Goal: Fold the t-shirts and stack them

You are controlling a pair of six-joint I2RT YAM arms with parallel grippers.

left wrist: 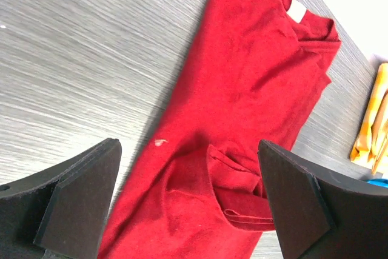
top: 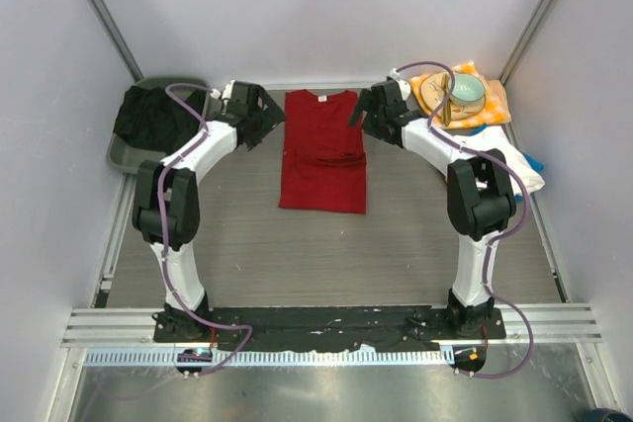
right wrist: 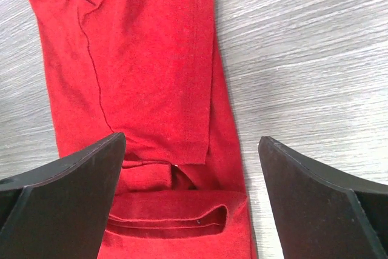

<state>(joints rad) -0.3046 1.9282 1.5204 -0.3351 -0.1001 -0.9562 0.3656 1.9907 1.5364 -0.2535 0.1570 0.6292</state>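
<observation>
The red t-shirt [top: 323, 150] lies flat at the centre of the table [top: 247, 244], collar toward the far wall and both sides turned in. The left gripper [top: 263, 114] and right gripper [top: 368, 111] flank its collar end, jaws wide apart and holding nothing. The lengthwise fold appears done, so the next move likely calls for pinching both collar-end corners and carrying them evenly to the hem. Bare table lies open in front of the hem; the bowl [top: 467, 92] on its orange cloth [top: 495, 111] sits near the right gripper, and the white t-shirt [top: 521, 173] lies at the right edge.
</observation>
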